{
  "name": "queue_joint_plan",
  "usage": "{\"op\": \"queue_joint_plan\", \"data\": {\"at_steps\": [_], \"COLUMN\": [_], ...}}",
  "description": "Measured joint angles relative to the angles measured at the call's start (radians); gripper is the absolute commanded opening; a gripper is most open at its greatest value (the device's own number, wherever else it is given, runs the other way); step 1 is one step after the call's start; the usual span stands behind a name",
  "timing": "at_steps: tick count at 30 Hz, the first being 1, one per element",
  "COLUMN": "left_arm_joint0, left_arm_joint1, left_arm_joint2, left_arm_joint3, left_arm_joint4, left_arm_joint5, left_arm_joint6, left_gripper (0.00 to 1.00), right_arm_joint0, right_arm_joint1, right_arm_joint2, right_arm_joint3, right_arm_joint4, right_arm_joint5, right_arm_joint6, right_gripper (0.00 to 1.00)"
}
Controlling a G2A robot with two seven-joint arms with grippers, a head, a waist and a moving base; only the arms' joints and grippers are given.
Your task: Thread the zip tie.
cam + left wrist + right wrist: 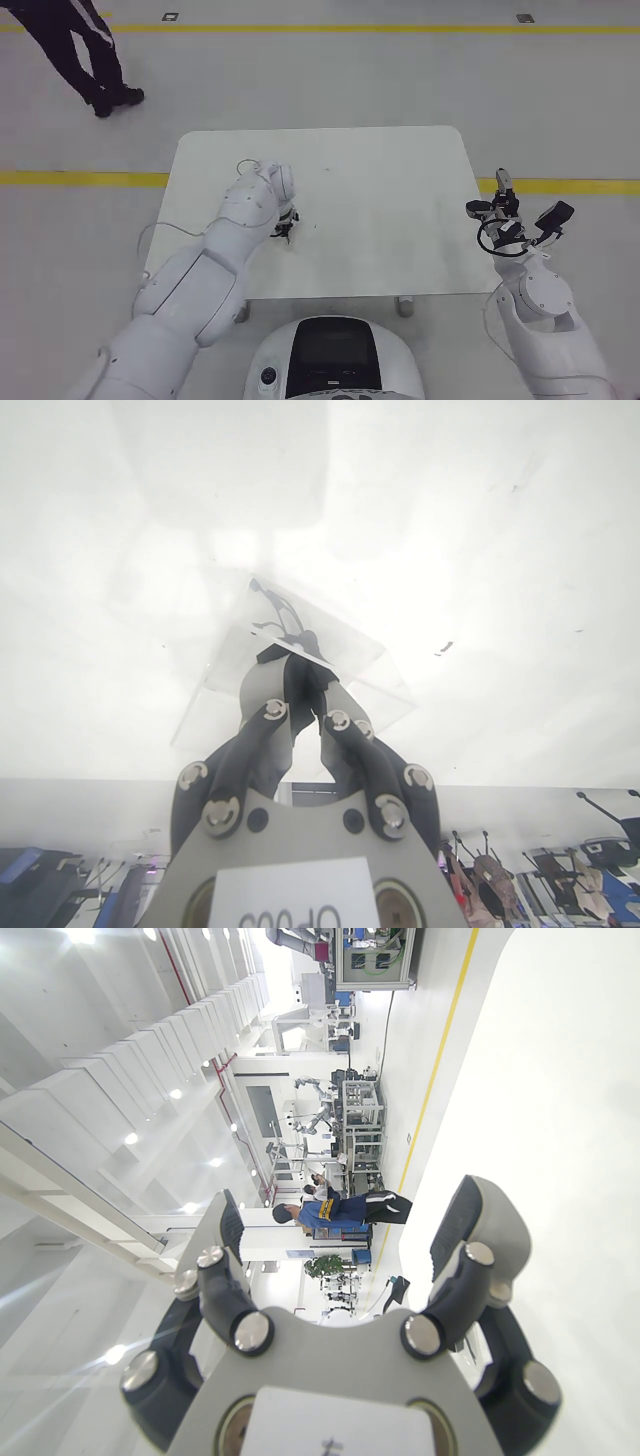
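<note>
Your left arm [205, 275] lies stretched forward and inward, and its wrist is bent so that the left gripper [299, 662] points steeply down. Its fingers [257, 690] are drawn together until the tips meet. Your right arm [545, 300] is held out to the side with the forearm raised. The right gripper [347, 1195] points level and forward, rolled onto its side, with its fingers [460, 1218] spread wide apart.
</note>
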Motion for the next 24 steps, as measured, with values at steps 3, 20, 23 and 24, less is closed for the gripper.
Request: {"op": "queue_joint_plan", "data": {"at_steps": [3, 20, 23, 24], "left_arm_joint0": [-0.001, -0.009, -0.013, -0.014], "left_arm_joint1": [-0.003, -0.014, -0.015, -0.016], "left_arm_joint2": [0.004, 0.026, 0.030, 0.031], "left_arm_joint3": [0.006, 0.035, 0.039, 0.040], "left_arm_joint4": [-0.004, -0.031, -0.034, -0.035], "left_arm_joint5": [0.000, 0.000, 0.000, 0.000], "left_arm_joint6": [0.003, 0.015, 0.016, 0.016], "left_gripper": [0.09, 0.11, 0.13, 0.13], "right_arm_joint0": [0.000, 0.000, 0.000, 0.000], "right_arm_joint1": [0.000, 0.000, 0.000, 0.000], "right_arm_joint2": [0.000, 0.000, 0.000, 0.000], "right_arm_joint3": [0.000, 0.000, 0.000, 0.000], "right_arm_joint4": [0.000, 0.000, 0.000, 0.000], "right_arm_joint5": [0.000, 0.000, 0.000, 0.000], "right_arm_joint6": [0.000, 0.000, 0.000, 0.000], "right_gripper": [1.00, 1.00, 1.00, 1.00]}}
